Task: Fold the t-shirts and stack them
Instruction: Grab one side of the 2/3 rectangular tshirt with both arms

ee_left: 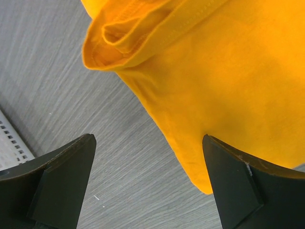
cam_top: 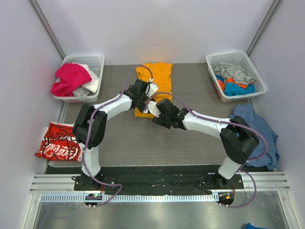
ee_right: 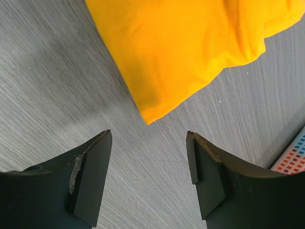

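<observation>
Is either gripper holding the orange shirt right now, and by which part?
Neither. The left gripper and right gripper are both open at the orange shirt's near edge, gripping nothing.

Two arms: left arm (cam_top: 112, 106), right arm (cam_top: 205, 121). Two baskets: ten-o'clock basket (cam_top: 96, 59), two-o'clock basket (cam_top: 248, 59). Three loose garments: orange t-shirt (cam_top: 162, 76) at twelve, red t-shirt (cam_top: 59, 141) at nine, checked shirt (cam_top: 271, 143) at three.

Orange-yellow t-shirt (cam_top: 159, 76) plain; red t-shirt (cam_top: 59, 141) white lettering; blue checked shirt (cam_top: 267, 138); table (cam_top: 133, 138) grey woodgrain.
</observation>
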